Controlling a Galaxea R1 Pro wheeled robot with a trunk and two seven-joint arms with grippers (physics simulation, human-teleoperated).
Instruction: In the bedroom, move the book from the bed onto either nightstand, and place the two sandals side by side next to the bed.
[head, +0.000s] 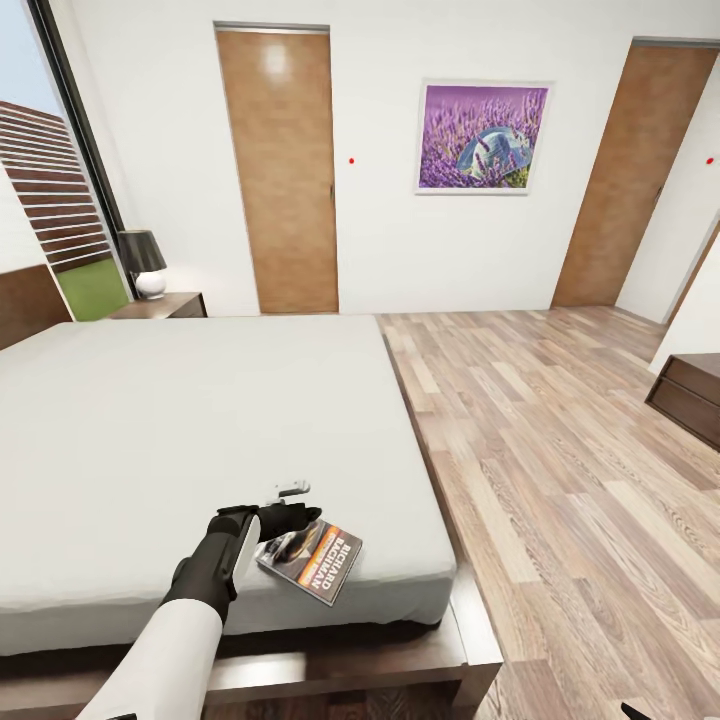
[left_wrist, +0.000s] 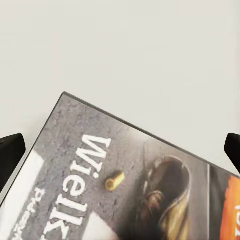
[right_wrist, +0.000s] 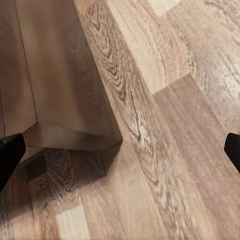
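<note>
Left pincer (head: 283, 512) hovers spread wide over the book (head: 312, 560) at the bed (head: 200, 420) corner, lining up a grab

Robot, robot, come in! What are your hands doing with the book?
Left gripper open over the book near the bed corner. Right gripper open, low over the floor. Nothing blocking.

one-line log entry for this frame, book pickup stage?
stage: reaching book | left tool: open, over book | book: flat on bed, near corner | right tool: open, above floor
</note>
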